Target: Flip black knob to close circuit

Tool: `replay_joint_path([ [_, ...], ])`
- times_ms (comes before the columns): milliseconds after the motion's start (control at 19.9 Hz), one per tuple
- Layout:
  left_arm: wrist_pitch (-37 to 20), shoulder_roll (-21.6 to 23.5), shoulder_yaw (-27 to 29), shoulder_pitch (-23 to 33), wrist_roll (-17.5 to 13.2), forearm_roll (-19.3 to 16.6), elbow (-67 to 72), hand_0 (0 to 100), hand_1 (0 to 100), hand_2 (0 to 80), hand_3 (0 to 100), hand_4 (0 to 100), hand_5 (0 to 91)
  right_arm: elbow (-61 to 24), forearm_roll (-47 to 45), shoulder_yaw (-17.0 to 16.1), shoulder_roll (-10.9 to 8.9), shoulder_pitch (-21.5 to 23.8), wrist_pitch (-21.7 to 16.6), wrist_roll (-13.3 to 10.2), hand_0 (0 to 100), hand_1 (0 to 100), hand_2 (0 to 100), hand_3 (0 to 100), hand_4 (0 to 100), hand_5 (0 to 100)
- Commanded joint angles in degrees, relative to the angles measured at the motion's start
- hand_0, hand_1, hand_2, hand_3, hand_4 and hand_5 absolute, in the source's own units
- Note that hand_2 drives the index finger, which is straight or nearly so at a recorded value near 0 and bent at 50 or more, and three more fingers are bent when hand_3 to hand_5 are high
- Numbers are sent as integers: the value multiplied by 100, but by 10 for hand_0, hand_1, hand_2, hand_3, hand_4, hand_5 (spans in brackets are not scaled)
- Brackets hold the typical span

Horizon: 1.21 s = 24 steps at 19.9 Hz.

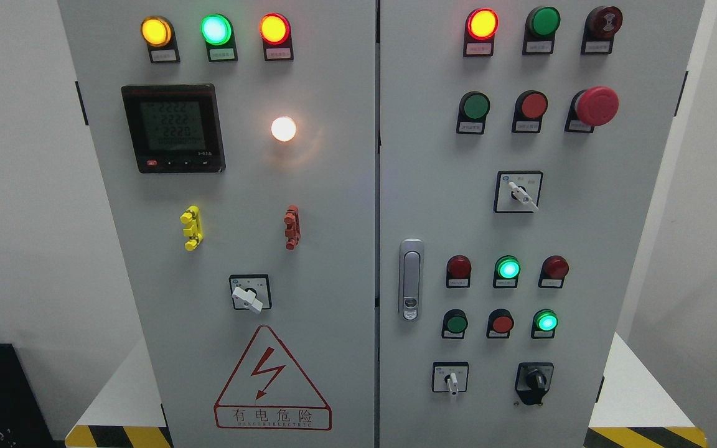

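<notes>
Sitting low on the right door of the grey cabinet (333,261), the black knob (534,379) stands alone. No hand shows, so grasp cannot be told.

I count two grey metal cabinet doors (240,186). Across both, seven round lamps glow: one yellow (155,31), three green (216,28), two red (274,28), one white (283,129). I see one black digital meter (173,128), one big red mushroom button (596,106), three white-handled rotary switches (248,297), one black knob (535,379), one silver door latch (411,279) and one red triangular warning sticker (271,382).
</notes>
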Motion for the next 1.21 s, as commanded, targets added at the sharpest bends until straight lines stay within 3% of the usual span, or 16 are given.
replay_joint_path([
  [0, -2, 6, 62, 0, -5, 44, -4, 0, 0, 0, 46, 22, 0, -3152, 44, 332, 188, 1119, 18, 451, 0, 0, 0, 0, 0, 0],
  [50, -2, -3, 62, 0, -5, 44, -4, 0, 0, 0, 46, 22, 0, -3741, 35, 394, 197, 1304, -26, 602, 0, 0, 0, 0, 0, 0],
  [201, -2, -3, 70, 0, -5, 44, -4, 0, 0, 0, 46, 23, 0, -5246, 26, 386, 346, 1674, -157, 621, 0, 0, 0, 0, 0, 0],
  [351, -2, 6, 62, 0, -5, 44, -4, 0, 0, 0, 46, 23, 0, -6179, 44, 324, 548, 1868, -1217, 621, 0, 0, 0, 0, 0, 0],
  [452, -2, -3, 62, 0, -5, 44, -3, 0, 0, 0, 46, 23, 0, -6820, 70, 324, 566, 2131, -1895, 647, 0, 0, 0, 0, 0, 0],
  [603, -2, -3, 62, 0, -5, 44, -4, 0, 0, 0, 46, 22, 0, -7901, 62, 324, 487, 2649, -2363, 674, 0, 0, 0, 0, 0, 0],
  [753, 7, -3, 62, 0, -5, 44, -4, 0, 0, 0, 45, 22, 0, -8518, 70, 333, 425, 2800, -2749, 674, 0, 0, 0, 1, 0, 0],
  [954, 7, -3, 62, 0, -5, 44, -4, 0, 0, 0, 45, 22, 0, -9449, 184, 307, 469, 2783, -2830, 639, 0, 0, 0, 39, 1, 0],
  [1054, -2, 6, 70, -9, -5, 44, 5, 0, 0, 0, 45, 22, 0, -9784, 796, 10, 478, 2695, -2821, 630, 0, 0, 0, 68, 31, 0],
  [1155, 7, -3, 62, 0, -5, 44, 5, 0, 0, 0, 45, 21, 0, -9934, 1997, -491, 478, 2389, -2830, 604, 0, 1, 0, 153, 92, 0],
])
